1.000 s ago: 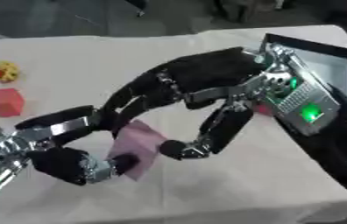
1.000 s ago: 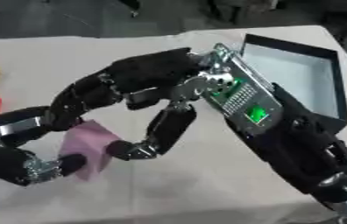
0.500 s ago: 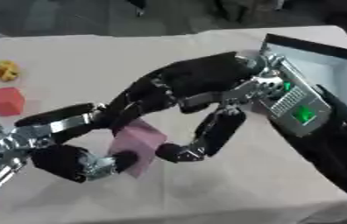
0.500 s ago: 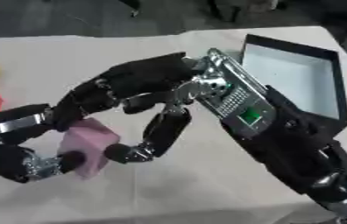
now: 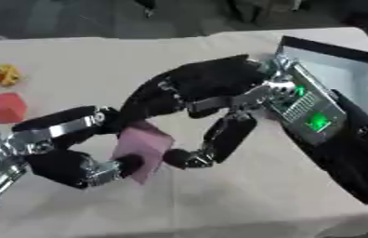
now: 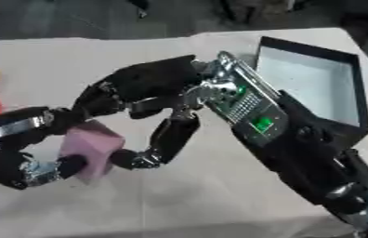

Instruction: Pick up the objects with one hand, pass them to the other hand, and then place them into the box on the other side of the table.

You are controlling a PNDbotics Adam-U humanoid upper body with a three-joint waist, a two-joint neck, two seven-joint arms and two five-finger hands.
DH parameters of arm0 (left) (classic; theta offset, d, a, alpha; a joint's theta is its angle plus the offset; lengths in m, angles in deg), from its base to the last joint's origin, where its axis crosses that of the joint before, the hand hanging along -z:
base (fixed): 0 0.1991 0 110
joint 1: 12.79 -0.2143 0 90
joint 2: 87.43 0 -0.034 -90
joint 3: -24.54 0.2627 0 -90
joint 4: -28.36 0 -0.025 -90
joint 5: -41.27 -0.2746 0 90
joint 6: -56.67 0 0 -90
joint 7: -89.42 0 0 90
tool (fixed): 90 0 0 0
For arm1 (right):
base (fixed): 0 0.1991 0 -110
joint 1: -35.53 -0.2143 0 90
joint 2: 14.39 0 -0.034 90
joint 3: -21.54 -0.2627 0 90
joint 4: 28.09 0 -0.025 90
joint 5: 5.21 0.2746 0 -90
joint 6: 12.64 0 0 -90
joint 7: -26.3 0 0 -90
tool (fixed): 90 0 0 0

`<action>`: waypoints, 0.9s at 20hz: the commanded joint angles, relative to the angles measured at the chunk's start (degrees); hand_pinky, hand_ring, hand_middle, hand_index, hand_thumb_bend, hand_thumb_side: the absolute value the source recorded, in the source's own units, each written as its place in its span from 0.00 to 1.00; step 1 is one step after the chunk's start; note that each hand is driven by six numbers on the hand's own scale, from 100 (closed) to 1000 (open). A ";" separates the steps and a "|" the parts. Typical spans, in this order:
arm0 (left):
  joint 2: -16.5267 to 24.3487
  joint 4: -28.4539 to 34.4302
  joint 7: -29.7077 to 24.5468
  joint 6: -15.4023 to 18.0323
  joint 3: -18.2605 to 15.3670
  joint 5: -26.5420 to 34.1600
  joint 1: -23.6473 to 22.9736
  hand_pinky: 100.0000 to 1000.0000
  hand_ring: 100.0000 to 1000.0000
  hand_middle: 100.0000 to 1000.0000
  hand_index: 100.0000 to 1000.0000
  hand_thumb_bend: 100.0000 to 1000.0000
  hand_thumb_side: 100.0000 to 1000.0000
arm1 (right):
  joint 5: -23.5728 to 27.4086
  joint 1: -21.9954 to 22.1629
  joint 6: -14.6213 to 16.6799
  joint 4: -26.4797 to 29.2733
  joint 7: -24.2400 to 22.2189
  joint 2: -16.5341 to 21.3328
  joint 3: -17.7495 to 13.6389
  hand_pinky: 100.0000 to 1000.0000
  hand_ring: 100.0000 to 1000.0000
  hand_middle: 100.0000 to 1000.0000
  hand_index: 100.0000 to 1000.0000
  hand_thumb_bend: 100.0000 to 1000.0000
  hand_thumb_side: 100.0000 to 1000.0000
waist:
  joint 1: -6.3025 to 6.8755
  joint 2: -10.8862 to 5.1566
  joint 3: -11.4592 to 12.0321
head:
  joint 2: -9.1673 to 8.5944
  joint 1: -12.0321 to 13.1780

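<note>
— Where's the pink block [image 5: 142, 149]?
— Pinched in the left hand [image 5: 73, 160] above the tabletop [image 5: 98, 60], at seven o'clock of the right hand [image 5: 195, 95].
— And that one?
— Nearly fully open, one fingertip at the block's right side, touching. Box [image 6: 313, 88] at two o'clock.

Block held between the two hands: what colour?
Pink. The block shows best in the right eye view, between the left hand and right hand.
</note>
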 commanded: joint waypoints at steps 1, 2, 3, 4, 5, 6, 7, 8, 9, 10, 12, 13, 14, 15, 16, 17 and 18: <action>0.17 1.04 0.28 0.13 -1.22 0.93 1.34 0.82 0.48 0.44 0.64 0.00 0.54 | 1.44 -0.27 11.01 0.75 -10.85 0.25 -1.21 0.85 0.81 0.57 1.00 0.00 0.16 | 0.14 -0.58 -0.07 | -0.14 -0.18; 0.10 1.04 0.26 0.13 -1.19 1.07 1.41 0.82 0.48 0.44 0.65 0.00 0.54 | 1.97 -0.21 10.99 0.96 -10.65 0.26 -1.60 0.85 0.79 0.55 0.99 0.00 0.16 | 0.14 -0.59 -0.09 | -0.14 -0.21; 0.04 1.04 0.23 0.14 -1.16 1.20 1.48 0.82 0.48 0.44 0.65 0.00 0.54 | 2.38 -0.14 10.98 1.12 -10.29 0.29 -1.91 0.84 0.78 0.51 0.98 0.00 0.15 | 0.15 -0.59 -0.10 | -0.14 -0.24; -0.02 1.04 0.19 0.16 -1.15 1.31 1.53 0.81 0.48 0.44 0.65 0.00 0.55 | 2.78 -0.05 10.98 1.21 -9.76 0.27 -2.13 0.83 0.77 0.49 0.98 0.00 0.15 | 0.15 -0.60 -0.09 | -0.14 -0.27; -0.07 1.04 0.17 0.17 -1.15 1.40 1.56 0.81 0.48 0.44 0.65 0.00 0.55 | 3.28 0.05 10.98 1.23 -9.09 0.22 -2.28 0.82 0.75 0.46 0.96 0.00 0.14 | 0.16 -0.61 -0.09 | -0.14 -0.31; -0.11 1.04 0.16 0.15 -1.16 1.49 1.56 0.81 0.48 0.45 0.65 0.00 0.56 | 3.78 0.11 10.98 1.22 -8.33 0.19 -2.41 0.82 0.75 0.45 0.96 0.00 0.14 | 0.16 -0.62 -0.09 | -0.14 -0.33; -0.15 1.04 0.17 0.12 -1.18 1.59 1.55 0.81 0.49 0.45 0.66 0.00 0.58 | 4.30 0.18 11.00 1.20 -7.53 0.08 -2.55 0.80 0.71 0.39 0.93 0.00 0.13 | 0.18 -0.62 -0.09 | -0.14 -0.34; -0.18 1.04 0.18 0.09 -1.19 1.69 1.54 0.81 0.49 0.45 0.66 0.00 0.59 | 4.93 0.23 11.00 1.17 -6.70 -0.01 -2.69 0.79 0.70 0.38 0.93 0.00 0.13 | 0.19 -0.62 -0.11 | -0.14 -0.34; -0.20 1.04 0.16 0.09 -1.17 1.84 1.54 0.81 0.49 0.46 0.67 0.00 0.64 | 5.48 0.23 10.99 1.13 -5.79 -0.03 -2.75 0.79 0.69 0.35 0.92 0.00 0.13 | 0.19 -0.62 -0.12 | -0.14 -0.35; -0.22 1.04 0.13 0.12 -1.16 2.03 1.54 0.81 0.50 0.47 0.68 0.00 0.67 | 5.88 0.24 10.97 1.04 -4.84 -0.07 -2.73 0.77 0.67 0.33 0.91 0.00 0.12 | 0.19 -0.61 -0.13 | -0.14 -0.39; -0.30 1.04 0.02 0.28 -1.17 2.39 1.55 0.80 0.52 0.49 0.71 0.00 0.80 | 6.50 0.29 10.90 0.78 -3.13 -0.15 -2.54 0.76 0.66 0.30 0.90 0.00 0.12 | 0.19 -0.59 -0.13 | -0.14 -0.45; -0.32 1.04 -0.09 0.42 -1.19 2.57 1.56 0.80 0.52 0.49 0.72 0.00 0.83 | 6.65 0.29 10.88 0.62 -2.52 -0.18 -2.38 0.76 0.65 0.30 0.90 0.00 0.12 | 0.18 -0.58 -0.12 | -0.14 -0.49; -0.35 1.04 -0.20 0.54 -1.20 2.74 1.55 0.79 0.53 0.51 0.73 0.00 0.89 | 6.69 0.28 10.87 0.50 -2.16 -0.21 -2.26 0.76 0.65 0.30 0.89 0.00 0.12 | 0.17 -0.58 -0.12 | -0.14 -0.52; -0.38 1.04 -0.32 0.66 -1.20 2.97 1.54 0.79 0.55 0.52 0.75 0.01 0.93 | 6.68 0.28 10.89 0.40 -1.93 -0.23 -2.16 0.76 0.65 0.29 0.89 0.00 0.11 | 0.15 -0.57 -0.12 | -0.14 -0.55; -0.41 1.04 -0.44 0.76 -1.20 3.24 1.53 0.79 0.55 0.53 0.75 0.05 0.96 | 6.66 0.29 10.91 0.32 -1.76 -0.24 -2.10 0.76 0.65 0.29 0.89 0.00 0.11 | 0.14 -0.57 -0.12 | -0.14 -0.57; -0.44 1.04 -0.56 0.84 -1.19 3.55 1.52 0.79 0.57 0.55 0.76 0.08 0.98 | 6.62 0.29 10.93 0.26 -1.65 -0.24 -2.06 0.76 0.65 0.29 0.89 0.00 0.11 | 0.13 -0.56 -0.12 | -0.14 -0.59; -0.48 1.04 -0.67 0.91 -1.18 3.86 1.52 0.80 0.57 0.55 0.77 0.12 1.00 | 6.59 0.29 10.96 0.21 -1.56 -0.24 -2.04 0.76 0.65 0.29 0.89 0.00 0.11 | 0.11 -0.56 -0.13 | -0.14 -0.61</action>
